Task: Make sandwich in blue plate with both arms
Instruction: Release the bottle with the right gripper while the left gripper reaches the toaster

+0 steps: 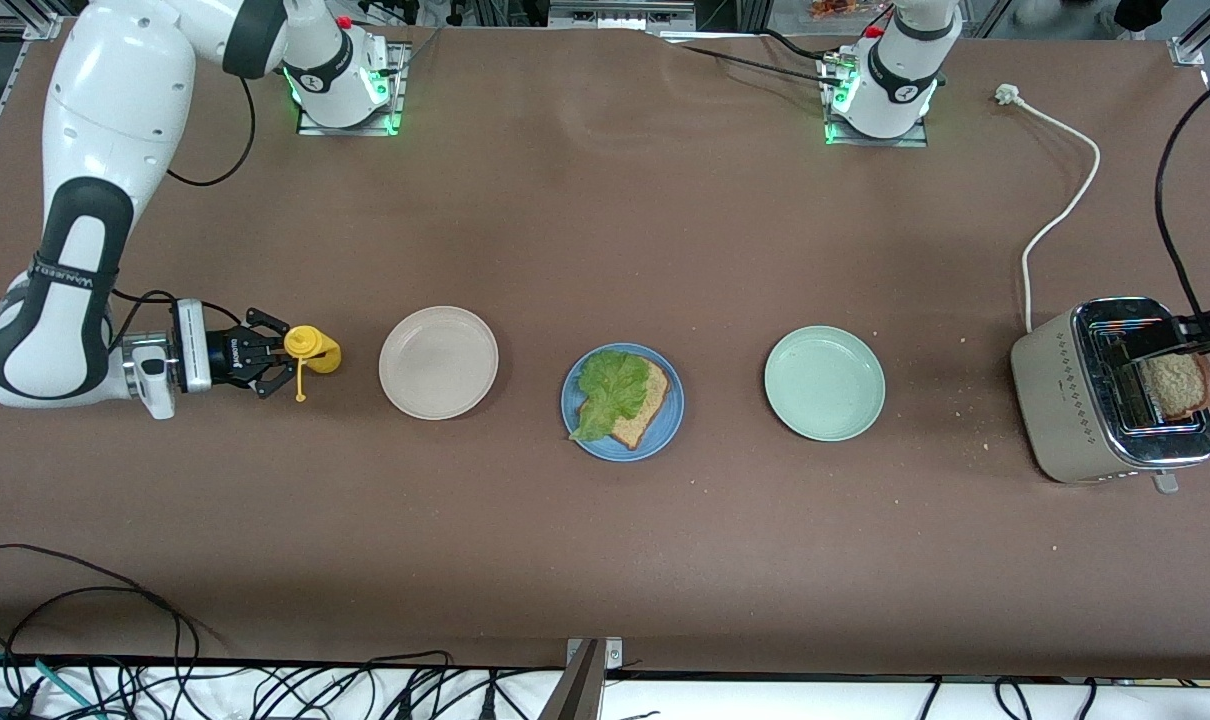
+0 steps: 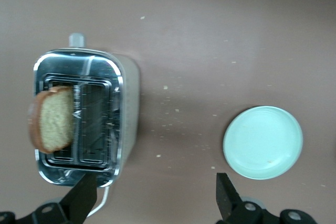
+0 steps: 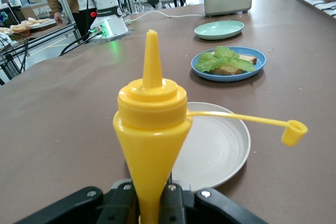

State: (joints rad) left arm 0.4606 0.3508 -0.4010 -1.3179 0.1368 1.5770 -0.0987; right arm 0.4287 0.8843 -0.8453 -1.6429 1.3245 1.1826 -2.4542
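The blue plate [image 1: 667, 424] sits mid-table and holds one brown bread slice [image 1: 651, 398] with a green lettuce leaf [image 1: 610, 385] on it; it also shows in the right wrist view [image 3: 253, 70]. A second bread slice [image 1: 1175, 385] stands in a slot of the toaster [image 1: 1065, 390]; it also shows in the left wrist view [image 2: 51, 119]. My left gripper [image 1: 1205, 335] hovers over the toaster, open and empty [image 2: 155, 203]. My right gripper [image 1: 270, 365] is shut on a yellow squeeze bottle [image 1: 315, 350], with its nozzle pointing up and its cap off on its tether [image 3: 152, 124].
A beige-white plate [image 1: 438, 362] lies between the bottle and the blue plate. A pale mint-green plate [image 1: 824, 383] lies between the blue plate and the toaster. The toaster's white cord [image 1: 1065, 200] runs toward the left arm's base. Crumbs lie near the toaster.
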